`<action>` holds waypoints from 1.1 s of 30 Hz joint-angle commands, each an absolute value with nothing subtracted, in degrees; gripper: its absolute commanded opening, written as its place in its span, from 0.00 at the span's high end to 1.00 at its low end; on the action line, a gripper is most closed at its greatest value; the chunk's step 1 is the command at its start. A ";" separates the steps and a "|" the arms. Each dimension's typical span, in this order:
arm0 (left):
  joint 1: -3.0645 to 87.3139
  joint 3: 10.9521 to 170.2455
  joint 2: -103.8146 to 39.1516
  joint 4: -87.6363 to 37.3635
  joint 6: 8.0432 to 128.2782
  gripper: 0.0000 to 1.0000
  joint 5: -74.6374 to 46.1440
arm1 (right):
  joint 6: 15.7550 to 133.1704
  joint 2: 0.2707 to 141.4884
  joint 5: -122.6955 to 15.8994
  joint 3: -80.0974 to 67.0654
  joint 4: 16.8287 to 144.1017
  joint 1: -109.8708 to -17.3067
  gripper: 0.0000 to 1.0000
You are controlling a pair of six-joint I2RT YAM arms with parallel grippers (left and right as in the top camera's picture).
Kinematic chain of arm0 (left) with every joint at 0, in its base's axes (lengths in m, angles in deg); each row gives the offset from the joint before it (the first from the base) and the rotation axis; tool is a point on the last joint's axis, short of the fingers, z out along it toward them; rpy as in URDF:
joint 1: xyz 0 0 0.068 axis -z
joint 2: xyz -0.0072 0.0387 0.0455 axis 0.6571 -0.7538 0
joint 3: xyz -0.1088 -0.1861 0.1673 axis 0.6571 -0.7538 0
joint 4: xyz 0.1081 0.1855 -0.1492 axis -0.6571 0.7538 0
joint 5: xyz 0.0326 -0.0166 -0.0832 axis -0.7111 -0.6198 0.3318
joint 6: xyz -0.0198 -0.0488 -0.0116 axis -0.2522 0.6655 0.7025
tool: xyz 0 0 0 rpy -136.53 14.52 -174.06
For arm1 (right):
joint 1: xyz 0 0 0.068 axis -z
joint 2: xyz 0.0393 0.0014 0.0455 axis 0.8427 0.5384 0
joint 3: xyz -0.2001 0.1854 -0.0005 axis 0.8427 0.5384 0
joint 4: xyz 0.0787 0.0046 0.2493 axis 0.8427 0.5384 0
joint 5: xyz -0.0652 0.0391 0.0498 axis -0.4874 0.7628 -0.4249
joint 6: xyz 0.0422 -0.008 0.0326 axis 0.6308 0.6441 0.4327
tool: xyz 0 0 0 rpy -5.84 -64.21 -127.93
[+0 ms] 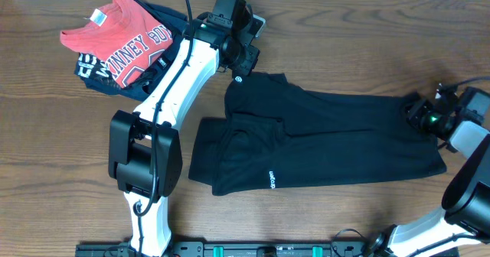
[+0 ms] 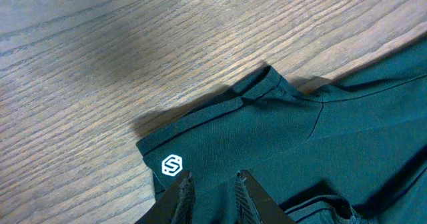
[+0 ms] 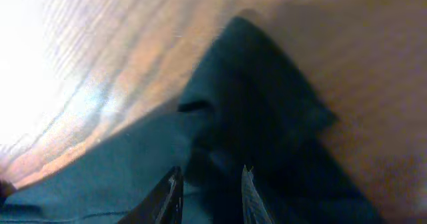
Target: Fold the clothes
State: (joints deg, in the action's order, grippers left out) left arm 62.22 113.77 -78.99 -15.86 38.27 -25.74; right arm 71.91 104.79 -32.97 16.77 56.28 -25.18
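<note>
The clothes (image 1: 321,135), a black T-shirt, lie flat across the middle of the table. A small white logo (image 2: 172,165) marks the back-left corner. My left gripper (image 1: 241,64) is above that corner. In the left wrist view the left gripper (image 2: 213,183) is part open above the black fabric (image 2: 267,131), and the hem casts a shadow on the wood. My right gripper (image 1: 419,115) is over the shirt's right end. In the blurred right wrist view, dark cloth (image 3: 233,117) lies between the right gripper's (image 3: 211,177) fingers, which stand a little apart.
A red T-shirt with white lettering (image 1: 122,39) lies on a navy garment (image 1: 92,69) at the back left, close behind the left arm (image 1: 142,157). The right arm's base (image 1: 467,180) stands at the front edge, right of the middle. Bare wood (image 1: 344,50) runs along the back.
</note>
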 commanded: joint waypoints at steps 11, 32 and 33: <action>62.05 114.25 -79.29 -16.16 37.97 0.76 -26.07 | 70.55 102.80 -32.03 16.44 58.93 -24.24 0.76; 62.03 114.25 -79.31 -16.12 37.97 0.76 -26.07 | 72.26 100.59 -19.81 14.43 56.76 -20.37 0.97; 62.05 114.25 -79.29 -16.12 37.97 0.76 -26.07 | 71.82 100.59 -20.65 14.46 58.42 -20.48 0.88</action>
